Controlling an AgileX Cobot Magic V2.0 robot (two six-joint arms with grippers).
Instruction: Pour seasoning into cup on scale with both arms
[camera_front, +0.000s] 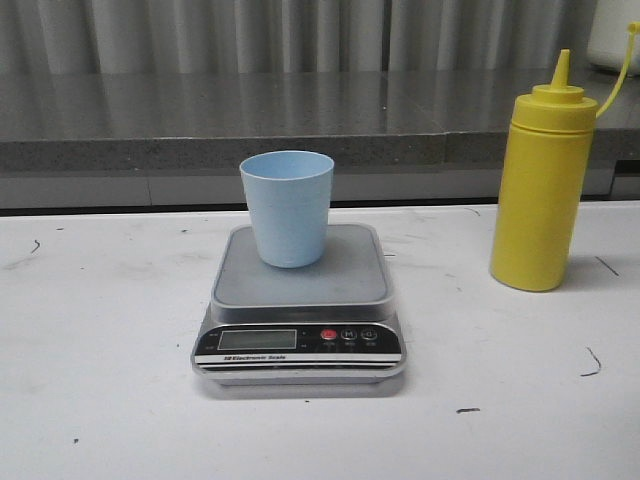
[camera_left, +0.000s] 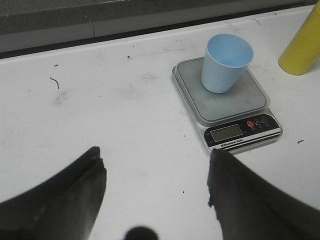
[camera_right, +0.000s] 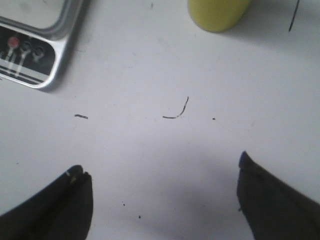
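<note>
Tall yellow plastic squeeze bottle (camera_right: 219, 14) stands untouched ahead of the right gripper (camera_right: 162, 200)'s open jaws; left gripper (camera_left: 155, 192) gapes too, facing the pale blue plastic cup (camera_left: 226, 62) on the silver-grey digital scale (camera_left: 225, 102); grasping comes next

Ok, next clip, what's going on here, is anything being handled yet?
Nothing is held yet. The pale blue cup stands upright on the platform of the scale, and it looks empty in the left wrist view. The yellow seasoning bottle stands uncapped on the white table, to the right of the scale and apart from it. The left gripper and right gripper both hang open above bare table, touching nothing. Pouring has not started.
</note>
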